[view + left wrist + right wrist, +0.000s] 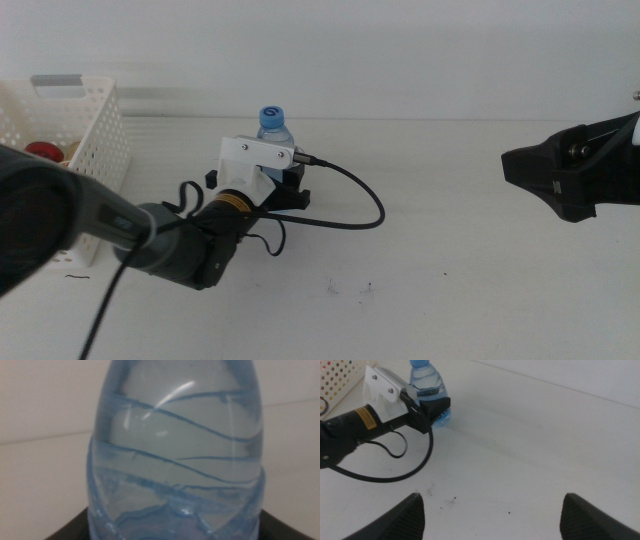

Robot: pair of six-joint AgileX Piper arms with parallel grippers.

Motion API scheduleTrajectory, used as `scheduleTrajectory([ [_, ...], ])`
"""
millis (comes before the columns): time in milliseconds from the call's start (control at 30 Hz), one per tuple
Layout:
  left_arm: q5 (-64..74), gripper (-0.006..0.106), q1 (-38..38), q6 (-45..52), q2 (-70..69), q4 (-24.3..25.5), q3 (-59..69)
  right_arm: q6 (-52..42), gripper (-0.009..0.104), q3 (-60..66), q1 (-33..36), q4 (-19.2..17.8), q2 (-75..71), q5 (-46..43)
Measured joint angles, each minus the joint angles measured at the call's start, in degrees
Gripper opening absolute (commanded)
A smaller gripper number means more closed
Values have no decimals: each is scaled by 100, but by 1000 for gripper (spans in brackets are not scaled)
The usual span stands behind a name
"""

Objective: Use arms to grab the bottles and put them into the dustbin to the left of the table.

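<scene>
Left hand (287, 180) at bench (450, 250) centre, pinching the clear water bottle (274, 125), upright, blue cap up. At nine o'clock from there, white dustbin (95, 140) with red can (42, 152) inside. At three o'clock, well apart, right hand (492, 515) hovering, jaws spread.

plain pale wall (400, 50) behind — evenly lit, with a soft shadow band.
</scene>
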Motion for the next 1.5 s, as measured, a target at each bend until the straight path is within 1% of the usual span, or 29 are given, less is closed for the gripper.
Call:
scheduleTrajectory([
  [133,847,9,71,171,-825,-13,308,0,92,0,0,-9,0,0],
  [200,2042,-1,182,229,-1564,-24,300,0,92,0,0,-9,0,0],
  [267,3321,-2,349,256,-2228,-3,59,0,92,0,0,-9,0,0],
  [367,5345,-2,810,287,-2905,147,-721,0,92,0,0,-9,0,0],
  [433,6526,-2,1134,404,-3083,246,-1421,0,92,0,0,-9,0,0],
  [500,7685,-2,1539,651,-3110,229,-2115,0,92,0,0,-9,0,0],
  [600,9216,-2,2263,1336,-3021,-12,-2976,0,92,0,0,-9,0,0],
  [700,10445,-2,3096,2135,-2874,-345,-3669,0,92,0,0,-9,0,0],
  [800,11215,-2,3743,2763,-2644,-796,-4078,0,92,0,0,-9,0,0],
  [867,11341,-2,4011,2936,-2414,-1042,-4148,0,92,0,0,-9,0,0],
  [1000,11337,-2,4338,3036,-1818,-1164,-4171,0,92,0,0,-9,0,0],
  [1133,11213,-1,4406,3155,-1212,-1202,-4171,0,92,0,0,-9,0,0],
  [1233,10996,5,4395,3193,-908,-1201,-4171,0,92,0,0,-9,0,0],
  [1333,10851,21,4387,3202,-753,-1204,-4171,0,92,0,0,-9,0,0],
  [1467,10761,61,4387,3206,-700,-1134,-4171,0,92,0,0,-9,0,0],
  [1500,10793,79,4387,3206,-698,-1134,-4171,0,92,0,0,-9,0,0],
])
